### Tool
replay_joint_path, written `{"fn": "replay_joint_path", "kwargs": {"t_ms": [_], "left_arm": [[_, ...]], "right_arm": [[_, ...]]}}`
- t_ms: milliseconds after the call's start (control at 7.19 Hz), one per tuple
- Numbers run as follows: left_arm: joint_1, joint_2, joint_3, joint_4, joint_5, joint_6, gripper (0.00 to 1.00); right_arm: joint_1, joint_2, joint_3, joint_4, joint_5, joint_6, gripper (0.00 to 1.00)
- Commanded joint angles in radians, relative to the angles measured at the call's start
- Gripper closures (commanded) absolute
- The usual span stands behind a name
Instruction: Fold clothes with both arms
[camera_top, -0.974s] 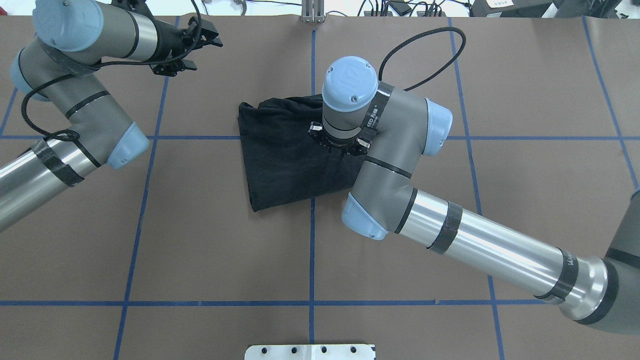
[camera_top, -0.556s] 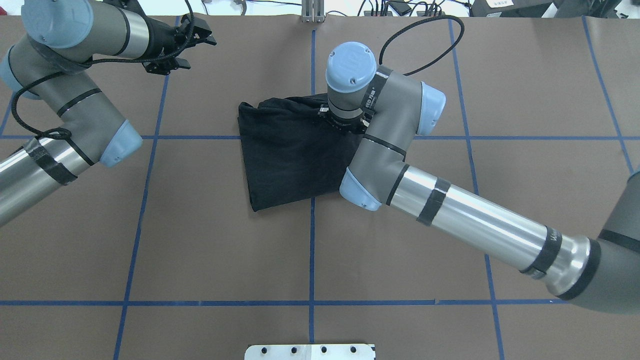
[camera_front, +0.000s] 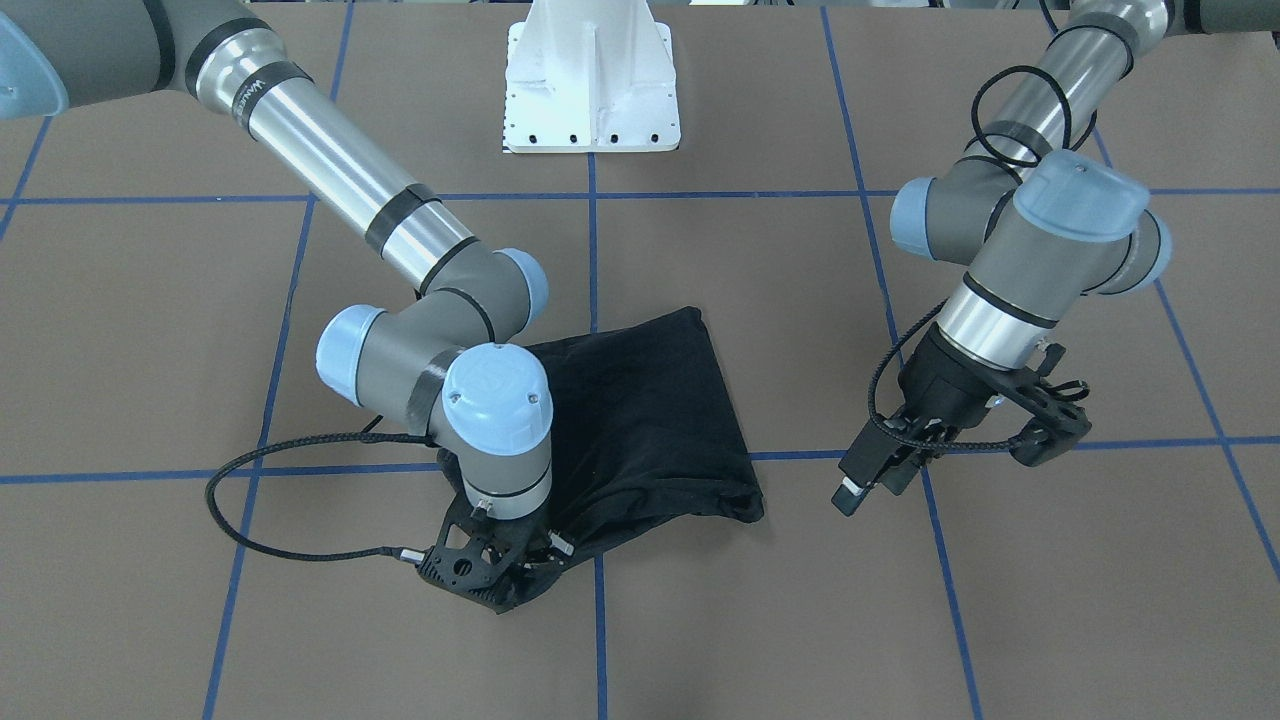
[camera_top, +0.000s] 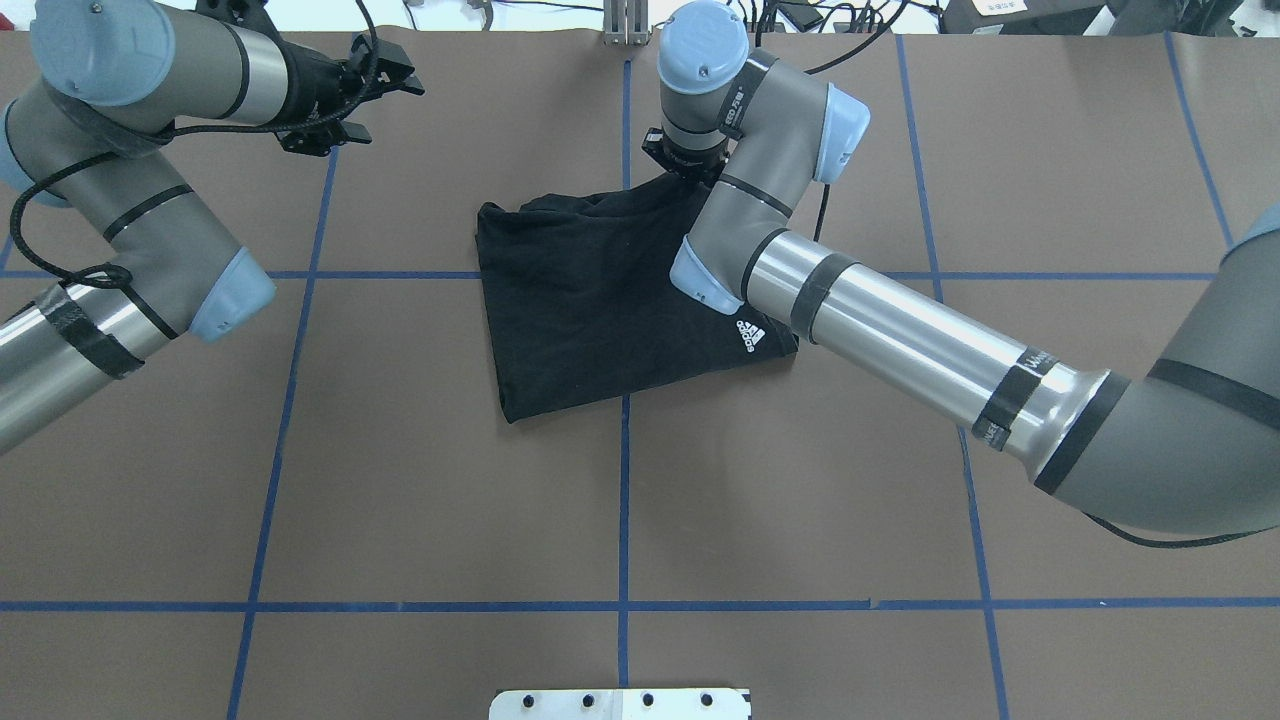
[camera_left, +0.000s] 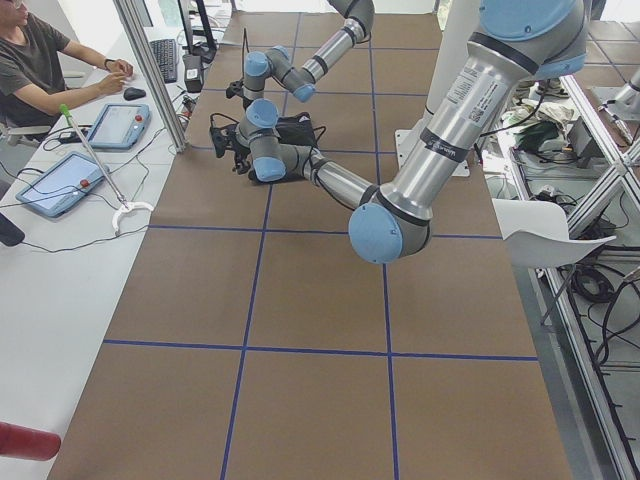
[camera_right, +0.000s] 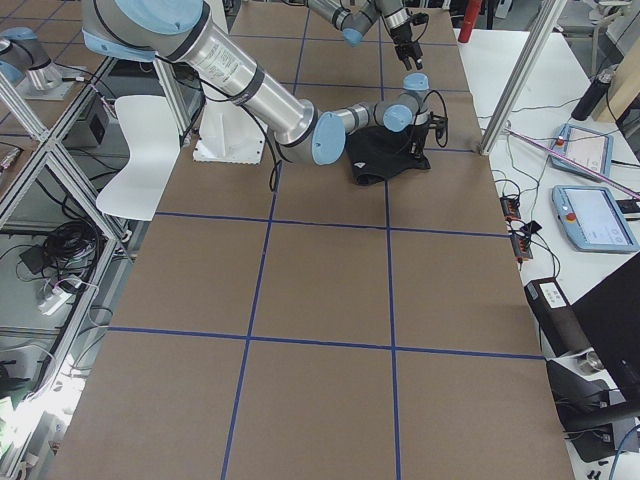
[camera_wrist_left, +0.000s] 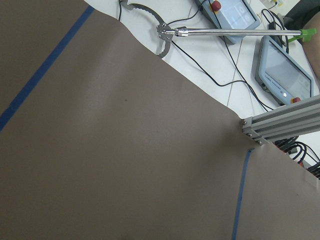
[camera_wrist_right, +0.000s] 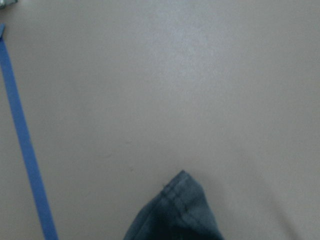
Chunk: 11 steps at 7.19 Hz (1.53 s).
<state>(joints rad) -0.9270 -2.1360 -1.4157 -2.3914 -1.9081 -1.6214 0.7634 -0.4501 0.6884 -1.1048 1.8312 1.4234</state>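
Right gripper (camera_front: 495, 580) clamped on shirt (camera_top: 590, 300) edge, low over table (camera_top: 400, 450); shirt spreads behind it. Left gripper (camera_top: 390, 105) fingers apart, empty, well off shirt.

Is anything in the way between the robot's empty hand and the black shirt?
No, nothing visible. Only bare brown table lies between the open left gripper and the black t-shirt. The right gripper holds the shirt's far corner, on the other side.

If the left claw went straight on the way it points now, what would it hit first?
Most likely the brown paper-covered table: the open black two-finger left claw tilts downward at it, with nothing showing in between. How far off it is remains unclear.
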Motion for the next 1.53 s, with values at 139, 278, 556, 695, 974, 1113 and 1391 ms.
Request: {"fn": "replay_joint_path", "kwargs": {"t_ms": [139,278,556,695,974,1113,1391], "left_arm": [[-0.012,0.021,-0.025,0.001,-0.003,0.047,0.10],[-0.018,0.106,-0.101,0.000,-0.008,0.152,0.09],[-0.018,0.281,-0.228,0.000,-0.012,0.447,0.07],[-0.022,0.345,-0.253,-0.002,-0.014,0.569,0.03],[-0.087,0.453,-0.307,-0.002,-0.095,0.757,0.02],[-0.160,0.516,-0.324,0.000,-0.186,0.897,0.02],[-0.309,0.646,-0.327,0.003,-0.317,1.184,0.02]], "right_arm": [[0.103,0.039,-0.055,0.023,0.170,-0.018,1.00],[0.152,0.022,-0.005,0.005,0.224,-0.020,1.00],[0.220,-0.208,0.334,-0.105,0.292,-0.055,1.00],[0.243,-0.405,0.602,-0.233,0.299,-0.210,1.00],[0.264,-0.693,1.031,-0.518,0.298,-0.445,1.00],[0.295,-0.851,1.192,-0.548,0.309,-0.533,1.00],[0.368,-1.070,1.314,-0.540,0.324,-0.701,0.72]]}}
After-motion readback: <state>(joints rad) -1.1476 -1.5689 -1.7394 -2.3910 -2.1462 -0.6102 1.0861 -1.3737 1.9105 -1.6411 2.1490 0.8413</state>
